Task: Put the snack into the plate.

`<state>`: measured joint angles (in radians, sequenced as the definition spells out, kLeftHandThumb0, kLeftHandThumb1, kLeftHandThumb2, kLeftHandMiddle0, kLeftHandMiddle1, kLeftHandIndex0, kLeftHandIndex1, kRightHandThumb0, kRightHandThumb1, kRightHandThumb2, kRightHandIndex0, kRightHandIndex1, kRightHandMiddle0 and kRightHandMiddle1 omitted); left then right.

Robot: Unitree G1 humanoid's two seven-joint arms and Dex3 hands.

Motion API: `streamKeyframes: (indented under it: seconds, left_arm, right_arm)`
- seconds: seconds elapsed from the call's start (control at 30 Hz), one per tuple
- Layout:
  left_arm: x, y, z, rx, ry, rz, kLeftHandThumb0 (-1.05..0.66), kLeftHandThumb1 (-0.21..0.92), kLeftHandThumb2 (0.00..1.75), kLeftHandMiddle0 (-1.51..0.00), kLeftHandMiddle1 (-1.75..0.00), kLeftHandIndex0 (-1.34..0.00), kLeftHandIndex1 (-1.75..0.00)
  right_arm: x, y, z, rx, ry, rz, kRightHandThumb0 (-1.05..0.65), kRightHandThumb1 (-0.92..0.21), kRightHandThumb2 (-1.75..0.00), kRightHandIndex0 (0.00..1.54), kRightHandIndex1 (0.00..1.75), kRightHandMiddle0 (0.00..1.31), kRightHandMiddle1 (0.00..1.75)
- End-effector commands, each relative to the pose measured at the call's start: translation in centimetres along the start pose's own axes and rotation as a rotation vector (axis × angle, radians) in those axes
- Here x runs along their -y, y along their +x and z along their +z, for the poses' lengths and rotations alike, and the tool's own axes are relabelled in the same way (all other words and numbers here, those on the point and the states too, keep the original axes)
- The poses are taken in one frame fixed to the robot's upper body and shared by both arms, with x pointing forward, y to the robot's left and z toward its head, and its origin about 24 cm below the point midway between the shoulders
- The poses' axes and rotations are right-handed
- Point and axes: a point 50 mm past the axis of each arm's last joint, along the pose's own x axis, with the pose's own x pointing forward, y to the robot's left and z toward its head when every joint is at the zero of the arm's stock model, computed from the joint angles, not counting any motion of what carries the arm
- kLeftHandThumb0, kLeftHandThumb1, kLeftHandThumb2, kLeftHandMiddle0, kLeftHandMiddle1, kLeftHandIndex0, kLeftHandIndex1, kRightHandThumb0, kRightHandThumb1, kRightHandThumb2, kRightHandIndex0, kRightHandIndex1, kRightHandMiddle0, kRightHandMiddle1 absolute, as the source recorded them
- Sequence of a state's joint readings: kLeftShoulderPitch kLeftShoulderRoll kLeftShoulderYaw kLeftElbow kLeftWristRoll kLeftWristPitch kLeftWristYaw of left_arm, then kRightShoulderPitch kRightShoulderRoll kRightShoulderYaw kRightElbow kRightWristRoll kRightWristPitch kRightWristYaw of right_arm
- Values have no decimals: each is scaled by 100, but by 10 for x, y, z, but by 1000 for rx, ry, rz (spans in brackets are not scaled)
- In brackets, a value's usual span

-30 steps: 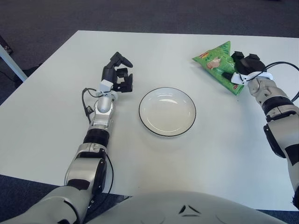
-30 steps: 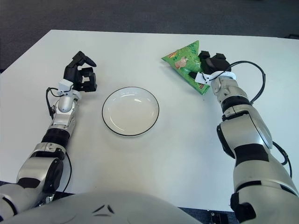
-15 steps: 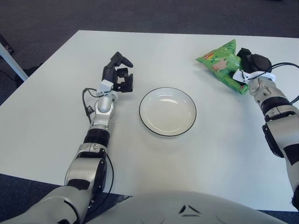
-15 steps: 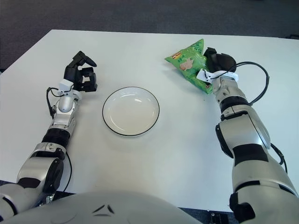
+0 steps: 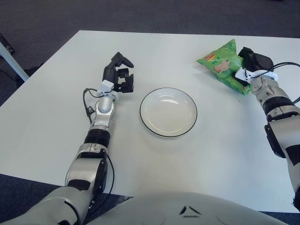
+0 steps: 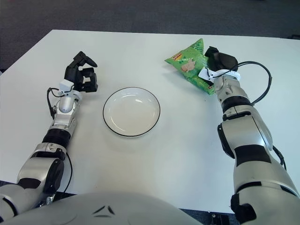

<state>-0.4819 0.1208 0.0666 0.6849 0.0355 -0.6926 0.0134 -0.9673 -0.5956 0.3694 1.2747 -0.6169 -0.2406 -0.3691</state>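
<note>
Your right hand point(image 5: 253, 61) sits at the far right of the table point(image 5: 56, 122), dark fingers curled against the right edge of the snack point(image 5: 224, 65); it reads as a pinch on the bag's edge, though the contact itself is partly hidden behind the bag. The snack is a green pouch, tilted, one corner raised toward the far side, its lower corner low by the wrist; you cannot tell from either eye whether that corner touches the table or hangs just clear of it. Its long axis runs on a diagonal, from far-left to near-right. The bulk of the bag lies to the left of the hand, so it already leads toward the target. The plate point(image 5: 189, 123) is white with a dark rim, bare, standing near the table's middle, well apart from the bag, to the left of your right hand and nearer to you. The carry, as I judge it, is a sweep left and back toward the body, bag leading, then a release over the bowl of the plate. Your left hand point(image 5: 118, 77) shows just left of the plate, raised, fingers loosely curled on nothing. It is closer to the plate, but the right hand alone has the snack, so the move belongs to the right.
</note>
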Motion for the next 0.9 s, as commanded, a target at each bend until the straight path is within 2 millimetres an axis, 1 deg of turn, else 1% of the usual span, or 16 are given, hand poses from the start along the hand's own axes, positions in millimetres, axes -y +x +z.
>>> streamKeyframes:
  seconds: [0.0,0.07,0.3,0.5,0.6,0.77,0.87]
  left_arm:
    - [3,-43,-35,-187,-11,-1,-46,38,125,-127,-175,-57,-175]
    - [3,-43,-36,-190,-9,-1,-46,38,124,-127,-175,-57,-175]
    - [1,-42,-37,-202,-1,7,-46,38,124,-127,-175,-56,-175]
    - [-2,-41,-38,-219,1,19,-46,37,126,-128,-175,-57,-175]
    - [-3,-40,-39,-227,5,28,-46,36,126,-128,-175,-57,-175]
    - [-5,-40,-40,-236,14,51,-46,37,125,-127,-175,-57,-175]
    - [-6,-39,-40,-239,21,67,-46,37,125,-127,-175,-57,-175]
  right_arm:
    - [11,4,4,39,11,-9,0,-2,-160,89,156,62,175]
    - [18,5,8,70,16,-32,0,-2,-160,89,158,62,175]
    - [23,6,13,88,54,-56,0,-2,-160,88,160,61,175]
    - [42,10,28,150,98,-102,0,-3,-160,88,160,60,175]
    - [51,9,36,188,113,-120,0,-3,-160,88,160,60,175]
    - [58,6,41,224,150,-121,0,-3,-160,88,160,60,175]
    - [63,4,49,266,175,-142,0,-1,-162,89,161,61,175]
